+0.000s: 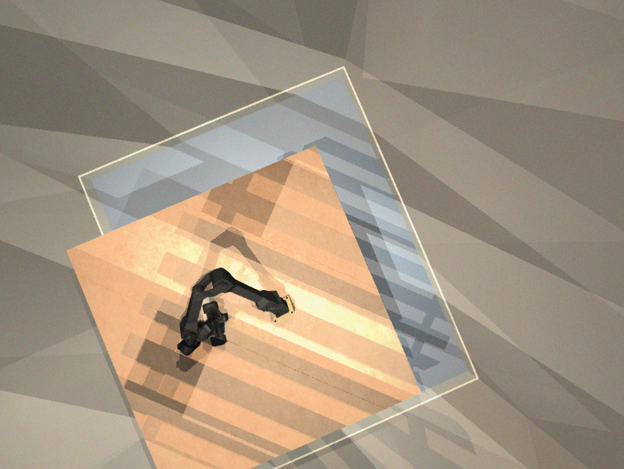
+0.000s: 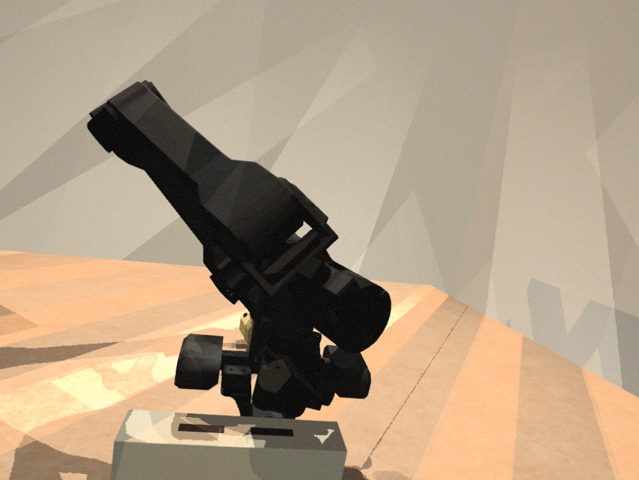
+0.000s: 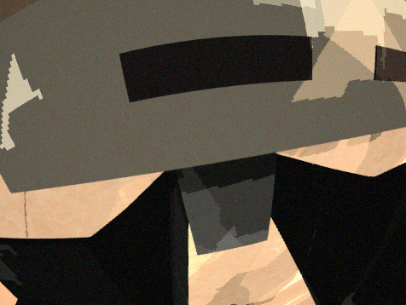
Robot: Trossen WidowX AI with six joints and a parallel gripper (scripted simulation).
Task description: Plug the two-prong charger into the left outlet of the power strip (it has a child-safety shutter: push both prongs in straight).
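The power strip (image 2: 227, 462) (image 3: 192, 123) is a grey block with two dark slots on top. One slot (image 2: 271, 432) (image 3: 217, 64) lies ahead of my fingers in the wrist view; the other slot (image 2: 201, 428) (image 3: 390, 64) is cut off at that view's right edge. My gripper (image 1: 215, 324) (image 2: 268, 410) (image 3: 216, 165) is shut on the dark charger (image 3: 228, 213), low behind the strip in the exterior view. In the wrist view the charger's far end meets the strip's near edge. The prongs are hidden, and contact cannot be told. I cannot make out the strip in the top view.
The arm (image 1: 247, 292) (image 2: 170, 139) arches from its yellowish base plate (image 1: 290, 304) (image 2: 245, 326) over the wooden table (image 1: 327, 363) (image 2: 464, 413) (image 3: 64, 213). A pale-edged blue area (image 1: 241, 130) extends past two table edges. Striped shadows cross the surfaces.
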